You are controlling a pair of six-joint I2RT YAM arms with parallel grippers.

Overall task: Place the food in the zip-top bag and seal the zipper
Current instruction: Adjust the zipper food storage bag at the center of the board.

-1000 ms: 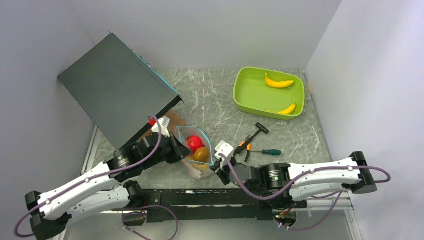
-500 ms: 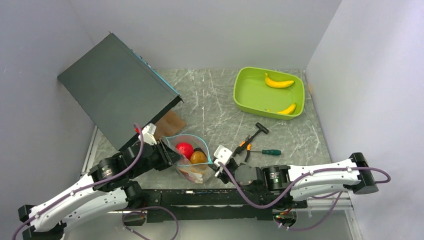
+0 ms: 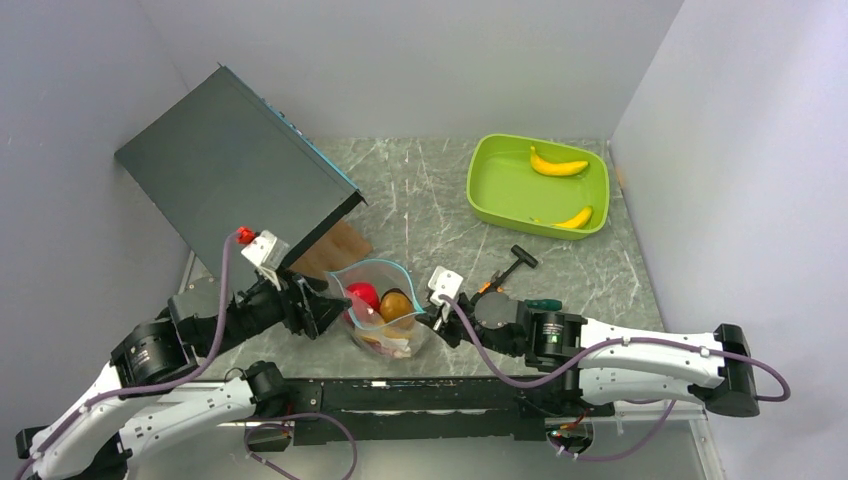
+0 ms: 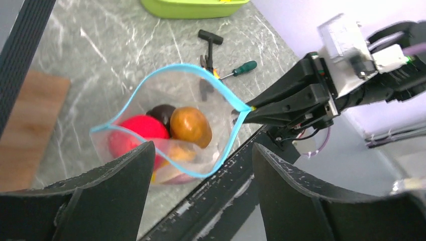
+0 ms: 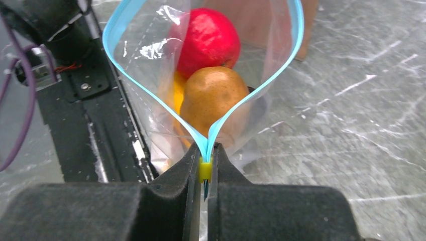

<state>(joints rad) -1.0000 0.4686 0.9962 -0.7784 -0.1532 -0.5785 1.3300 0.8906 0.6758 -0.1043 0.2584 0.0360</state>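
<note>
Grey marbled surface (image 3: 430,200) fills the middle of the top view, and at its lower edge I see the zip-top bag (image 3: 378,312) open with food (image 5: 211,95) inside, right gripper (image 5: 205,173) pinching one zipper (image 5: 206,143) end, left gripper (image 4: 201,150) spread wide.

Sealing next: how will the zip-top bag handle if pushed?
Probably floppy: the zip-top bag wrinkles and bows open from the corner the right hand pinches. Toy fruit likely weights its bottom, so it may slump.
</note>
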